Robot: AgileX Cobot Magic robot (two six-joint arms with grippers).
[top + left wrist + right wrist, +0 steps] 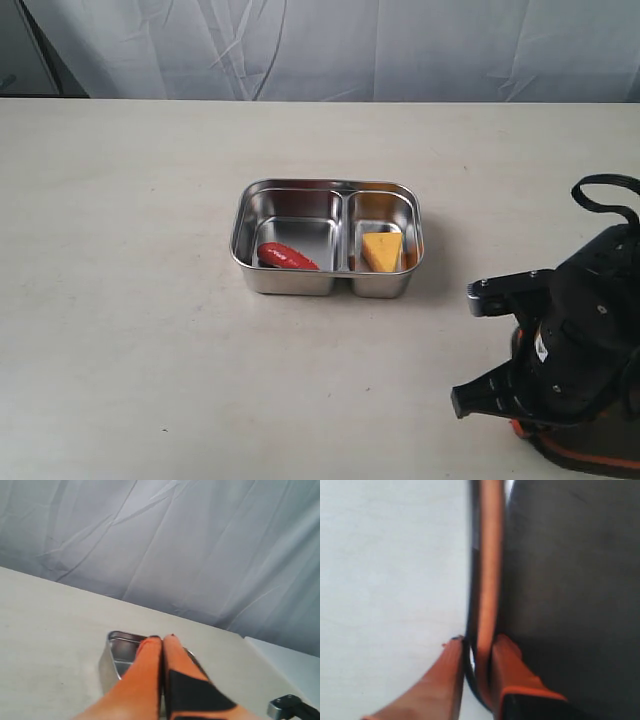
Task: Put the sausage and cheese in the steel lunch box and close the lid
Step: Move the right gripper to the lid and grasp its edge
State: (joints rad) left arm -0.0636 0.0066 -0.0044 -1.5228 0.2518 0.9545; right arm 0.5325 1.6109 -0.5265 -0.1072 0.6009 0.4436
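Note:
The steel lunch box (330,185) stands open mid-table. The red sausage (285,256) lies in its left compartment and the yellow cheese (382,250) in its right one. At the front right, my right arm (575,350) covers most of the lid (592,459); only a strip of orange rim shows under it. In the right wrist view, my right gripper (477,642) is shut on the edge of the dark lid (570,580), with its orange seal rim (490,555) between the fingers. My left gripper (162,638) is shut on nothing, raised in front of the lunch box (122,647); it is out of the exterior view.
A pale cloth backdrop (320,45) hangs behind the table's far edge. A black cable loop (605,185) sticks up from the right arm. Part of the right arm (290,707) shows low in the left wrist view.

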